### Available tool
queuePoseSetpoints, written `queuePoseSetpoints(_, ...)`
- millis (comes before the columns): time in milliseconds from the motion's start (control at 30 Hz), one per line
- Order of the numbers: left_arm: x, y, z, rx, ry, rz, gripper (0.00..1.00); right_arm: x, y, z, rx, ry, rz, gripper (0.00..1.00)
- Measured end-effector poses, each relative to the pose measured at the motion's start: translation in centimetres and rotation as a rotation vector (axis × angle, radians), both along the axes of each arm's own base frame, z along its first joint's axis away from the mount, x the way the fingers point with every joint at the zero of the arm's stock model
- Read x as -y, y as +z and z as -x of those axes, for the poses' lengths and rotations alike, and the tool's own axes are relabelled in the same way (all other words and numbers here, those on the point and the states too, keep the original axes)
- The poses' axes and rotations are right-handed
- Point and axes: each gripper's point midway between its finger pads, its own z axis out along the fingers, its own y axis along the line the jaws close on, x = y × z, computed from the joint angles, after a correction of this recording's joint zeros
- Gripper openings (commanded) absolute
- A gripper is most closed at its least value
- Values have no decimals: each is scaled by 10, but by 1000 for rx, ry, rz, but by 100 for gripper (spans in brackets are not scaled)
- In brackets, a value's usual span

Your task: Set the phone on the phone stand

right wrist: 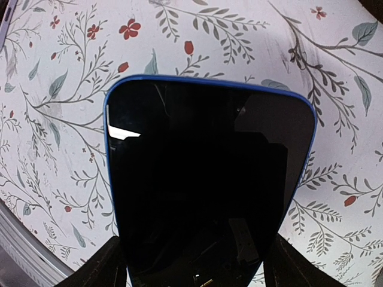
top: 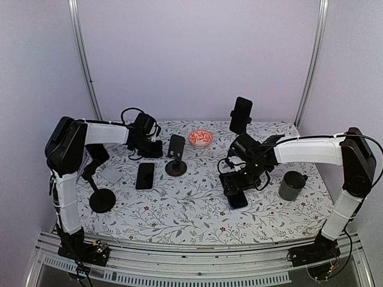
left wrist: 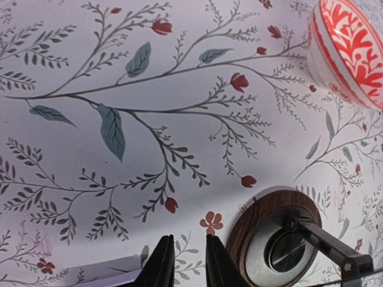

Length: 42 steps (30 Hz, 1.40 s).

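A black phone with a blue rim [right wrist: 203, 179] sits between my right gripper's [right wrist: 194, 263] fingers [right wrist: 105, 266], which press on its two long sides. In the top view the right gripper [top: 234, 185] holds this phone [top: 237, 198] low over the tablecloth at centre right. An empty black phone stand [top: 176, 154] on a round wood-rimmed base [left wrist: 281, 239] stands at centre left. My left gripper [top: 149, 143] hovers just left of that stand. Its fingertips [left wrist: 161, 263] are nearly together with a thin gap and nothing between them.
A second black phone [top: 145, 175] lies flat left of the stand. Another phone [top: 241, 113] rests on a stand at the back. A red patterned bowl [top: 200, 138], also in the left wrist view [left wrist: 353, 48], a grey cup [top: 291, 185] and a black round base [top: 102, 200] are around.
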Motion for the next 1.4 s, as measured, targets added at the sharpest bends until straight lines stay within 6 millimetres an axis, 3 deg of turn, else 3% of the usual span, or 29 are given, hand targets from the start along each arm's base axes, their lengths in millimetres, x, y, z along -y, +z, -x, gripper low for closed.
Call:
queuePoseSetpoints(100,8,-8,6,-28,-47,21,20,-1,1,-1,3,0,-6,52)
queuePoseSetpoints(333,30,-2,17,-25,-117,80,20,-3,1,-2,7,-3,-13,52)
queuePoseSetpoints(700,73,4,69,-37,-247,99,22,-4,-7,-3,-3,-2,-5,51)
queuePoseSetpoints(900,65,13,80,-32,-221,86,44,-6,-16,-3,-27,5,7,50)
queuePoseSetpoints(1067,39,16,105,-69,-162,59,56,-16,-7,-11,1,14,-27,47)
queuePoseSetpoints(1167,25,31,122,-73,-131,63,58,-18,-6,-13,12,22,-34,46)
queuePoseSetpoints(1267,18,65,132,-24,-105,104,59,-19,-1,-13,31,31,-51,47)
queuePoseSetpoints(1400,26,114,138,73,-123,202,61,-24,14,-13,69,45,-82,46)
